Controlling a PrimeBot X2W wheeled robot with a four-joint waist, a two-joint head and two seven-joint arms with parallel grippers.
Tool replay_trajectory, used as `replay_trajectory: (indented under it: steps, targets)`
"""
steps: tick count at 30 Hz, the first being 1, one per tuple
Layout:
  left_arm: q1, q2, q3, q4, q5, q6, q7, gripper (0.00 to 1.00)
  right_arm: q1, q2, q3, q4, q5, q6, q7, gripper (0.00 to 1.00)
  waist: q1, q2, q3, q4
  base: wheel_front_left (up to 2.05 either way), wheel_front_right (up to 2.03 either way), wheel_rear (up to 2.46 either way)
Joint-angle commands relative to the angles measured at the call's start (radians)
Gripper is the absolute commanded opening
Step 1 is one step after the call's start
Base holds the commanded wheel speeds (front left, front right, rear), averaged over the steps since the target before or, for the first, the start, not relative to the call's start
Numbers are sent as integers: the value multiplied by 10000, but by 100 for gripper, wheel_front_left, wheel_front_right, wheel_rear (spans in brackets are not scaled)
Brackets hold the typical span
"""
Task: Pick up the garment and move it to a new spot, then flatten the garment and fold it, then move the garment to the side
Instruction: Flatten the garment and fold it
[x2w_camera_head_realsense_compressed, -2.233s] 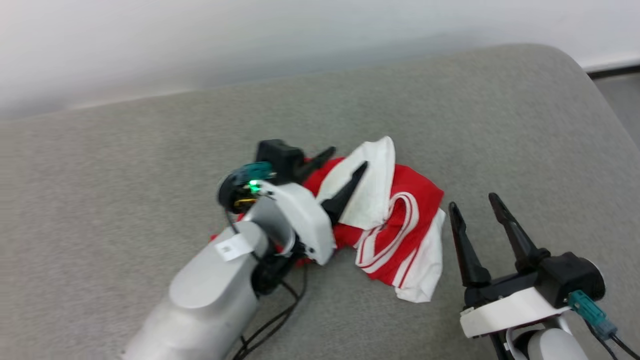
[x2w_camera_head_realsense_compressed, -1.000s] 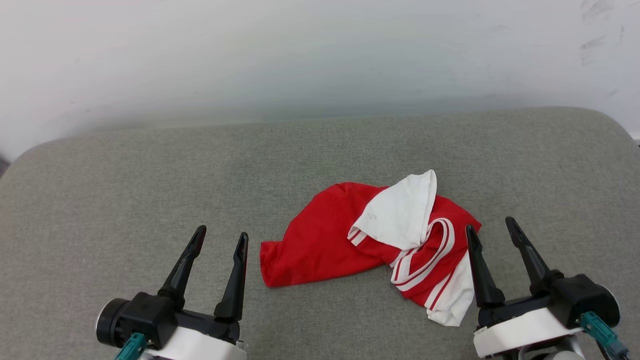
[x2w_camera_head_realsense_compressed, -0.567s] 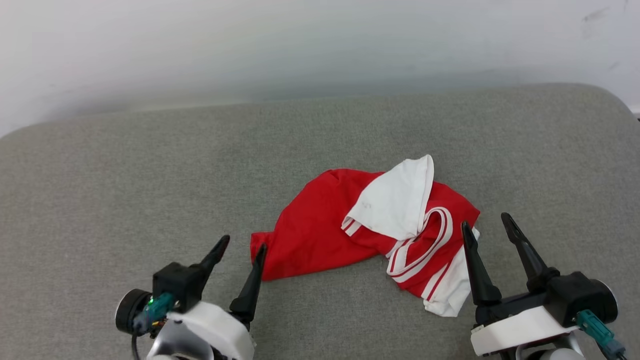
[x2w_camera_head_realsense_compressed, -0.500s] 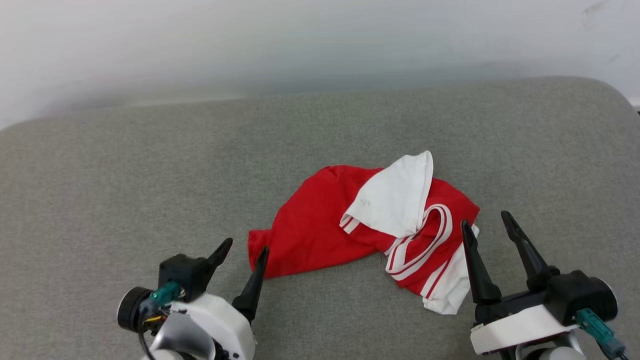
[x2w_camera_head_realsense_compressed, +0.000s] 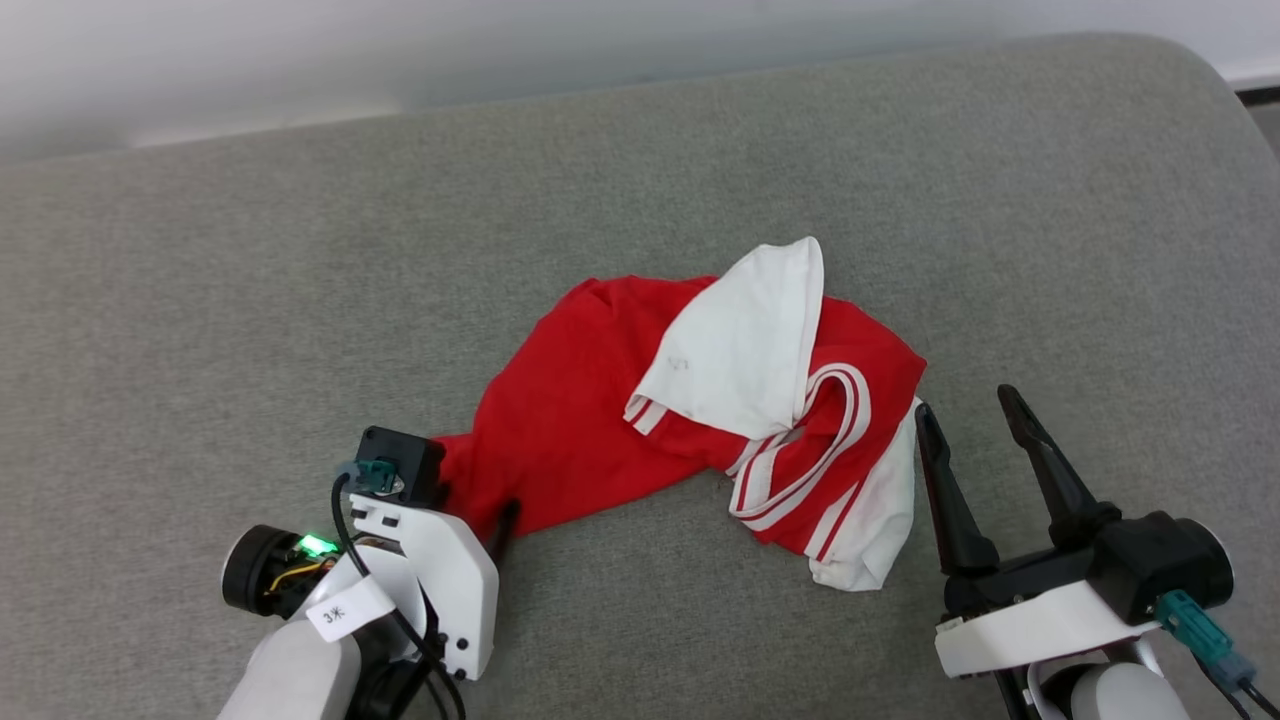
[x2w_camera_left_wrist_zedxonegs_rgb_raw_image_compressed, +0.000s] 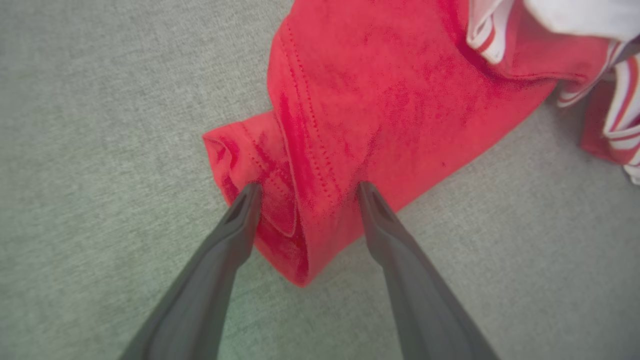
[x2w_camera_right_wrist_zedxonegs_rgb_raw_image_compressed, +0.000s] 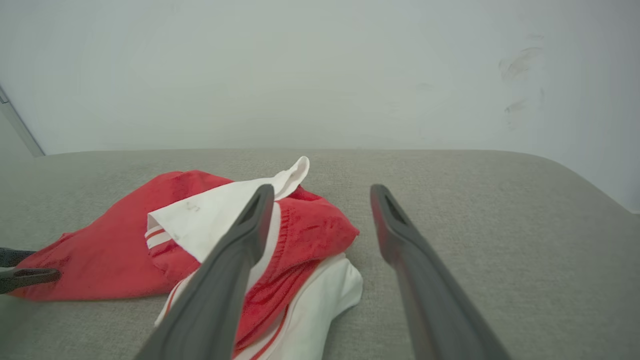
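Note:
The garment (x2w_camera_head_realsense_compressed: 570, 400) lies crumpled mid-surface: red body, a white sleeve (x2w_camera_head_realsense_compressed: 740, 340) folded over the top, and the striped collar (x2w_camera_head_realsense_compressed: 800, 440) to the right. No print is visible. My left gripper (x2w_camera_head_realsense_compressed: 470, 505) is tipped down at the garment's near-left corner. In the left wrist view the left gripper (x2w_camera_left_wrist_zedxonegs_rgb_raw_image_compressed: 307, 187) is open, its fingers straddling the stitched red hem corner (x2w_camera_left_wrist_zedxonegs_rgb_raw_image_compressed: 270, 200) with the tips at the cloth. My right gripper (x2w_camera_head_realsense_compressed: 962, 402) is open beside the garment's right edge, holding nothing. In the right wrist view the right gripper (x2w_camera_right_wrist_zedxonegs_rgb_raw_image_compressed: 322, 189) points over the garment (x2w_camera_right_wrist_zedxonegs_rgb_raw_image_compressed: 110, 250).
The garment rests on a wide grey fabric surface (x2w_camera_head_realsense_compressed: 250, 250) with rounded corners. A white wall (x2w_camera_right_wrist_zedxonegs_rgb_raw_image_compressed: 300, 75) runs along its far side. The right rim (x2w_camera_head_realsense_compressed: 1235, 110) drops off to dark floor. The left arm's fingers (x2w_camera_right_wrist_zedxonegs_rgb_raw_image_compressed: 22, 275) enter at the right wrist view's left edge.
The head camera has tilted down. My left gripper turned downward and moved right onto the garment's near-left corner, which it now straddles. The right gripper kept its place, still open.

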Motion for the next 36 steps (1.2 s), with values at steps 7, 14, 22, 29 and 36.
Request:
replay_trajectory:
  steps: [7,14,22,29,36]
  targets:
    - [-160,348,-354,838,183,-138,689,73,-272,16,-70,-130,139,-3,-20,100,-1,0,616,-339,0,0,0]
    - [-857,486,18,719,523,29,-659,0,-386,15,5,-64,144,-3,-20,100,-1,0,709,-344,0,0,0]
    - [-2562,930,602,1304,740,-101,-2027,0,-579,15,250,29,216,-3,-20,100,-1,0,594,-612,0,0,0]
    - [-4252,1477,1032,2928,768,-354,-2544,0,-664,15,360,39,319,-3,-20,100,-1,0,725,-873,0,0,0]
    - [-4690,1686,1212,4491,697,-293,-2885,100,-693,15,378,112,402,-3,-20,100,-1,0,678,-906,0,0,0]
